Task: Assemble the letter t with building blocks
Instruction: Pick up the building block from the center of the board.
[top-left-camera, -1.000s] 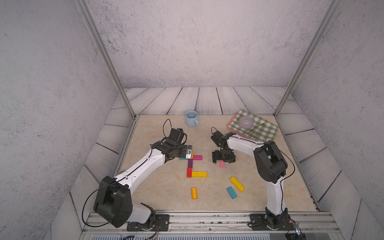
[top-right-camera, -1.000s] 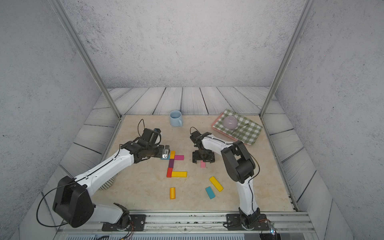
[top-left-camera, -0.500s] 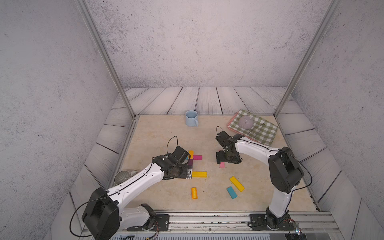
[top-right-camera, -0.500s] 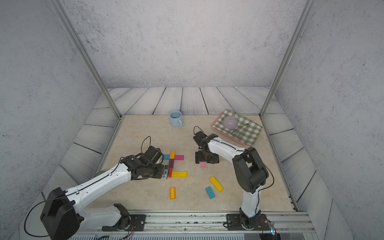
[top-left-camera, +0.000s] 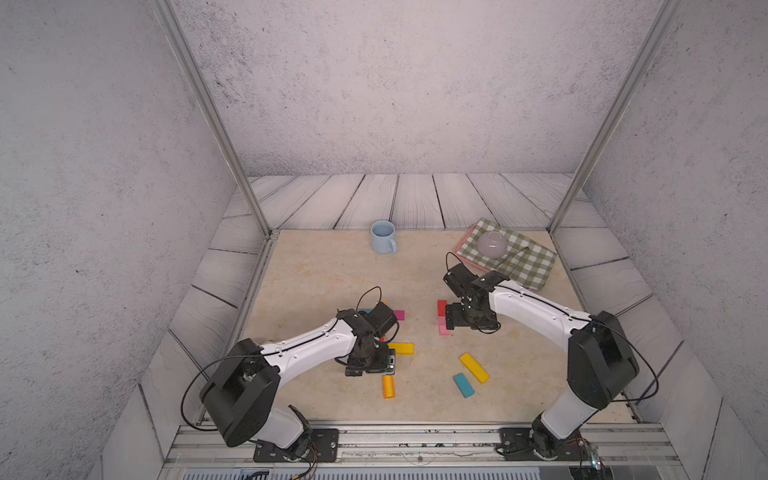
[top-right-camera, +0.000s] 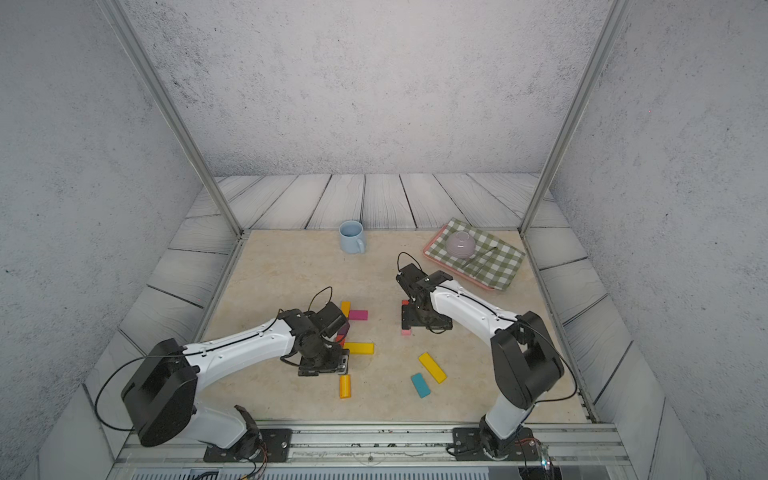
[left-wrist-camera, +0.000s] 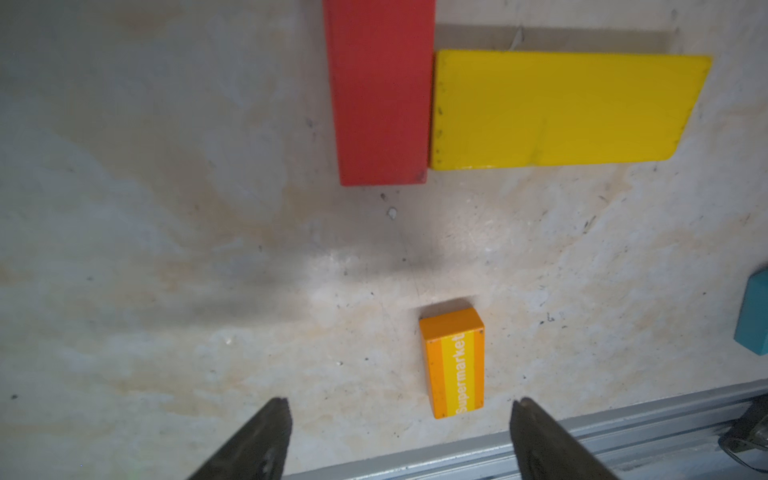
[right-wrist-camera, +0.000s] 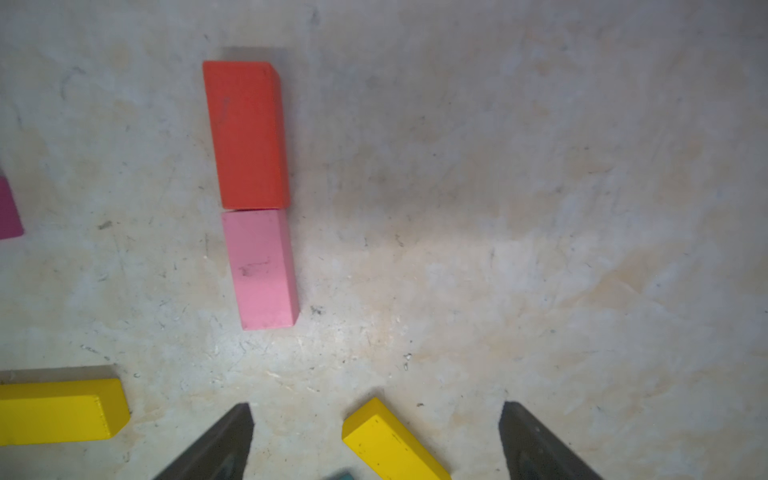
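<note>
On the beige bench (top-left-camera: 324, 274), at six o'clock from the long yellow block (top-left-camera: 401, 348), the small orange painted-wood block (top-left-camera: 388, 386) looks light, stiff and slick, best pinched across its long sides by the released, empty left fingers (left-wrist-camera: 257, 440), while the right fingers (right-wrist-camera: 216, 444) hang released too.

teal block (left-wrist-camera: 754, 320): edge-cut | purple block (top-right-camera: 343, 330): mostly behind left arm (top-right-camera: 249, 345)

white arm links (top-left-camera: 307, 348), black joints (top-left-camera: 241, 399), thin black cables (top-left-camera: 184, 399).

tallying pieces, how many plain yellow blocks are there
2. The long yellow block touches the red block; the angled yellow block lies loose beside the teal block. More may be hidden.
</note>
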